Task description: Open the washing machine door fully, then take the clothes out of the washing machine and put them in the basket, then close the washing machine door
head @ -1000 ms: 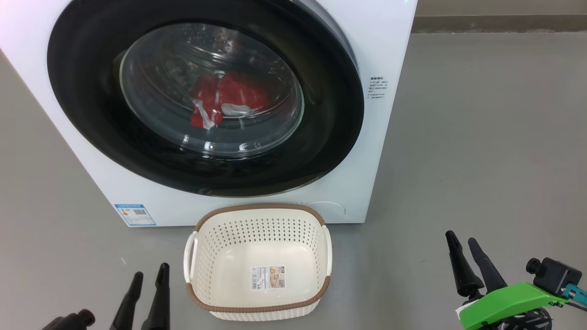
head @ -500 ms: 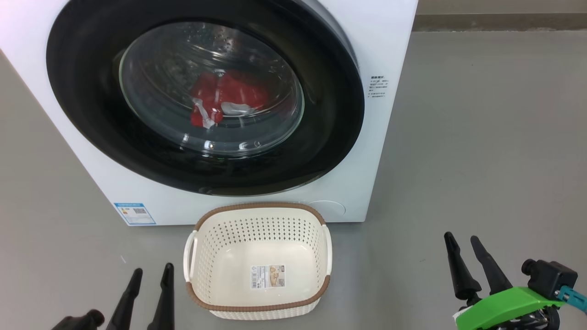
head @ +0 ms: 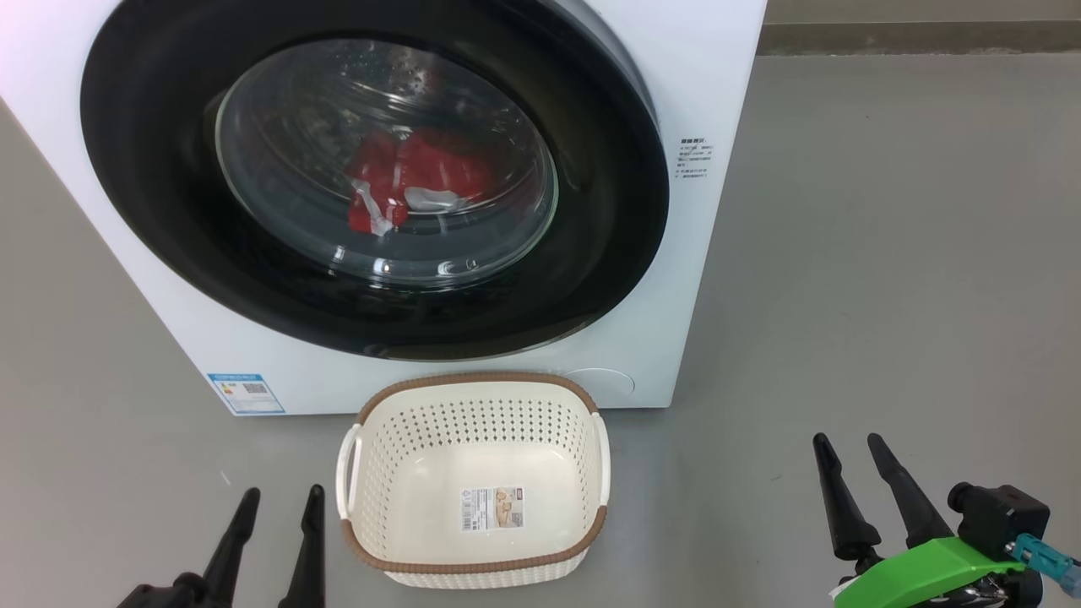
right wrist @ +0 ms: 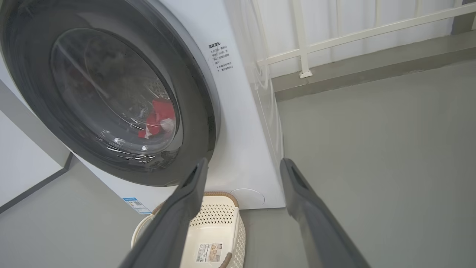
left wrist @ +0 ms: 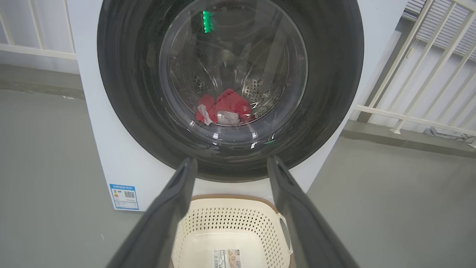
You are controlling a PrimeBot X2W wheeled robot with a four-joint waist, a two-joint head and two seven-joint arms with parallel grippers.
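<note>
The white washing machine (head: 709, 67) stands ahead with its black-rimmed door (head: 591, 279) shut against the front. Through the glass I see the red and white clothes (head: 418, 181) lying in the drum, also in the left wrist view (left wrist: 223, 108) and right wrist view (right wrist: 158, 117). The cream basket (head: 473, 561) sits on the floor just in front of the machine, with nothing in it but a label. My left gripper (head: 283, 500) is open at the lower left, beside the basket. My right gripper (head: 849, 446) is open at the lower right, well clear of the machine.
Grey floor (head: 887, 253) spreads to the right of the machine. A white railing (right wrist: 353, 35) and a low kerb (right wrist: 372, 70) run behind it. A blue label (head: 245, 393) marks the machine's lower left front.
The left gripper has turned a little and the right gripper has dropped slightly; the head view has shifted a touch. Door, clothes and basket are unchanged.
</note>
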